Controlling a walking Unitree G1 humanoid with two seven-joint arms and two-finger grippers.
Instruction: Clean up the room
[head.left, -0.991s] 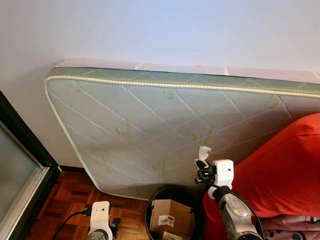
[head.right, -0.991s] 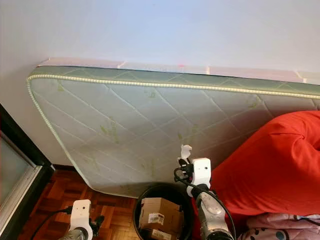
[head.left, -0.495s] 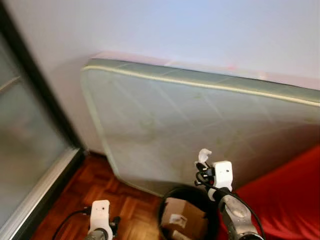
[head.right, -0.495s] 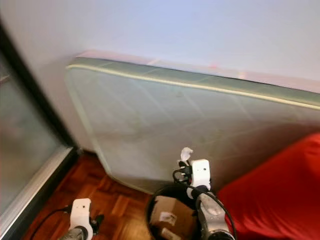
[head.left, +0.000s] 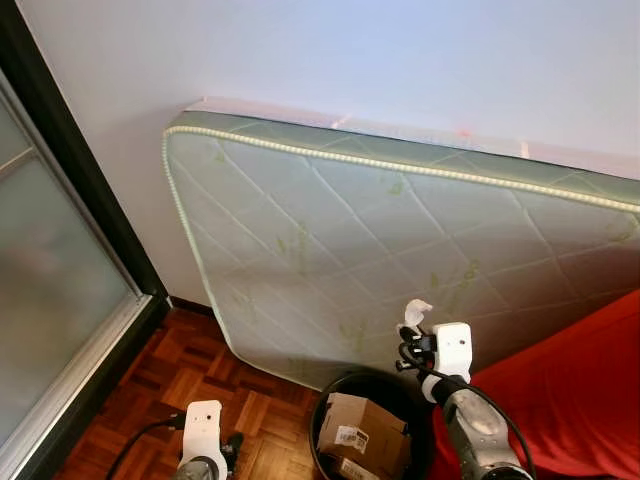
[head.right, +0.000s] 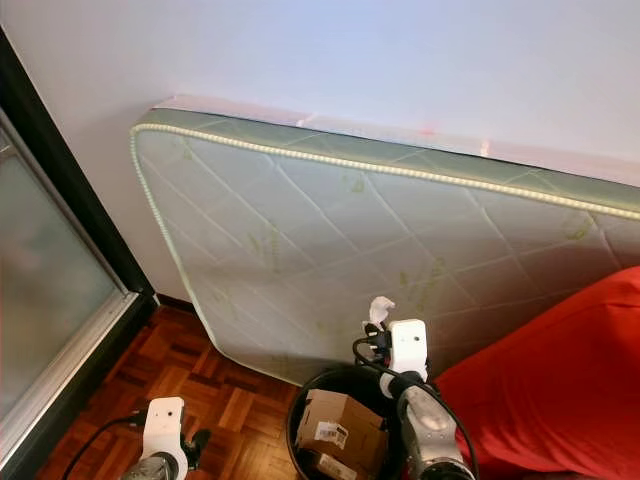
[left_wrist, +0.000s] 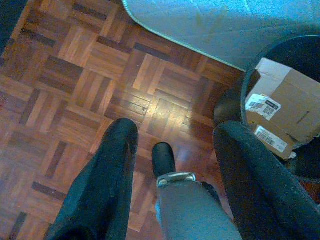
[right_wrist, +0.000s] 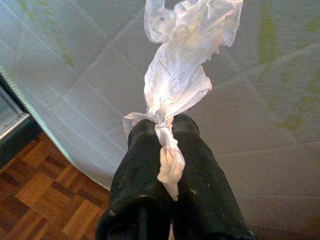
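My right gripper (right_wrist: 162, 125) is shut on a crumpled white tissue (right_wrist: 182, 65), which sticks up past the fingertips. In the eye views the tissue (head.left: 415, 311) is held just above the far rim of a black round bin (head.left: 335, 388). A brown cardboard box (head.left: 362, 429) with a shipping label lies inside the bin. My left gripper (left_wrist: 175, 132) hangs low over the parquet floor, open, with nothing between its fingers (left_wrist: 112, 165); the bin (left_wrist: 305, 50) lies to its right.
A quilted green-white mattress (head.left: 330, 250) leans on its side against the white wall right behind the bin. A red beanbag or cover (head.left: 580, 390) lies at the right. A dark-framed glass sliding door (head.left: 50, 300) stands at the left. Parquet floor (head.left: 200, 370) lies between door and bin.
The view has swung left, bringing the sliding door into sight and pushing the red cover toward the right edge. The right gripper still holds the tissue above the bin.
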